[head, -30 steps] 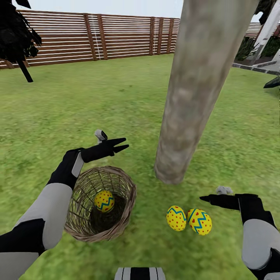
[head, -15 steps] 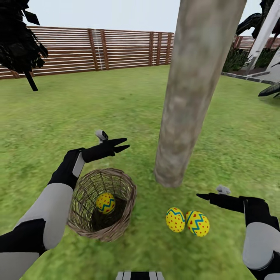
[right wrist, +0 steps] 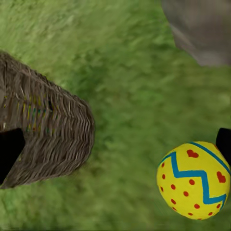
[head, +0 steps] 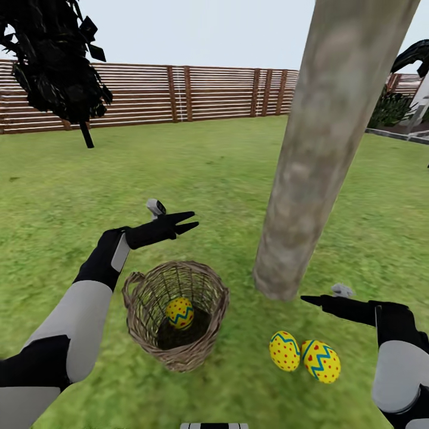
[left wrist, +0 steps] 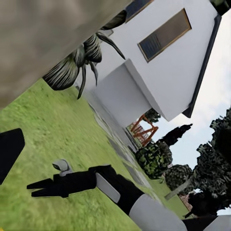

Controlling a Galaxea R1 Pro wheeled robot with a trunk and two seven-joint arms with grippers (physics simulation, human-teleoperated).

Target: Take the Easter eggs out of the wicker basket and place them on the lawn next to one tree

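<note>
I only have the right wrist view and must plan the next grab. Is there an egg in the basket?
Observer: Yes, one egg lies at the bottom of the basket.
Operator: How many are out by the tree?
Observer: Two eggs, side by side on the lawn near the base of the tree.
Operator: Is the left gripper free?
Observer: Yes, the left gripper is empty, above the grass on the far side of the basket.
</note>
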